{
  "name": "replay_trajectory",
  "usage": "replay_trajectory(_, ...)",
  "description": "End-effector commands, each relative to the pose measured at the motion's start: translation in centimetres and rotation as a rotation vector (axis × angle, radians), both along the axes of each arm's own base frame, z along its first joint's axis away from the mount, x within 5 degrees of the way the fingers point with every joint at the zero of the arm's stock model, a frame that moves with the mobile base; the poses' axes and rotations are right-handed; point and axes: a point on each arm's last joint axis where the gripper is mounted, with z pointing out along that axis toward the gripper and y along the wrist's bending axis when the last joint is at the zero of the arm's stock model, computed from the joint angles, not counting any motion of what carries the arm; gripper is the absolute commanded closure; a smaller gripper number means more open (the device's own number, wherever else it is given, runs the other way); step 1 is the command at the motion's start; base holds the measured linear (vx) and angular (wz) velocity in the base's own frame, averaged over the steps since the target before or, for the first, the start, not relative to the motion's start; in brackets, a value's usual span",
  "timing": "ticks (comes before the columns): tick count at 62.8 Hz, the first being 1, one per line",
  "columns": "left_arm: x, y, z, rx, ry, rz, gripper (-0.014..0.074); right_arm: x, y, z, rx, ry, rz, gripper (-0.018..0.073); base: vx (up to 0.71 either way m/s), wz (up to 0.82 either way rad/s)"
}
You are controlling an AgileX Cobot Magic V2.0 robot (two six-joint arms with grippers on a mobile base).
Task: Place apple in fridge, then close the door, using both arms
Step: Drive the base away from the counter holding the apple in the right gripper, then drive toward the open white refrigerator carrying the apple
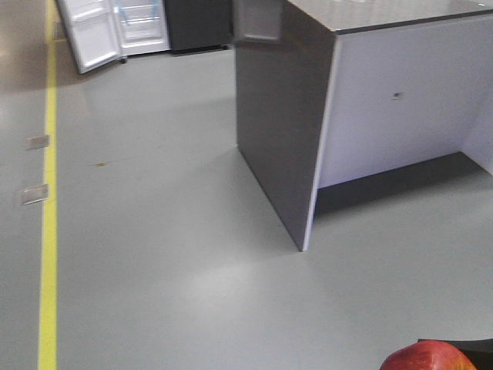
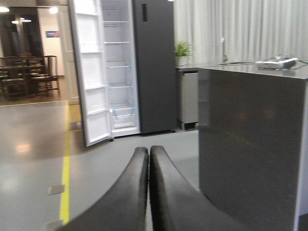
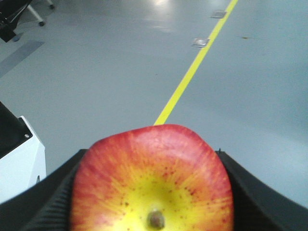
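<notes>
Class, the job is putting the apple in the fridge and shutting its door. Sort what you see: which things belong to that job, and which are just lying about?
Belongs to the job: apple, fridge, its open door.

Just lying about: counter, yellow floor line, potted plant, chairs.
</notes>
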Motion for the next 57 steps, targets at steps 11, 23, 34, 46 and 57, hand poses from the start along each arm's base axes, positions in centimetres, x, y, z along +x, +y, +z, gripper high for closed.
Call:
replay_trajectory(11, -0.08, -0.02, 0.00, -0.016, -0.063, -0.005, 0.0603, 0.24, 0.15, 1.27, 0.061, -0.045, -0.015, 0.0141, 0.03, 0.40)
replay_trajectory(23, -0.08, -0.02, 0.00, -0.016, -0.063, -0.005, 0.0603, 0.24, 0.15, 1.27, 0.061, -0.045, -0.015, 0.0141, 0.06, 0.31)
replay_trajectory(34, -0.08, -0.02, 0.00, -0.016, -0.063, -0.005, 0.0603, 0.23, 0.15, 1.27, 0.061, -0.044, -0.015, 0.0141, 0.08, 0.28)
replay_trajectory(46, -0.08, -0.02, 0.00, -0.016, -0.063, -0.005, 0.0603, 0.23, 0.15, 1.27, 0.061, -0.044, -0.015, 0.0141, 0.09, 0.26)
replay_trajectory(57, -0.08, -0.02, 0.00, -0.016, -0.063, -0.005, 0.0603, 0.24, 0.15, 1.27, 0.061, -0.045, -0.016, 0.0141, 0.10, 0.21)
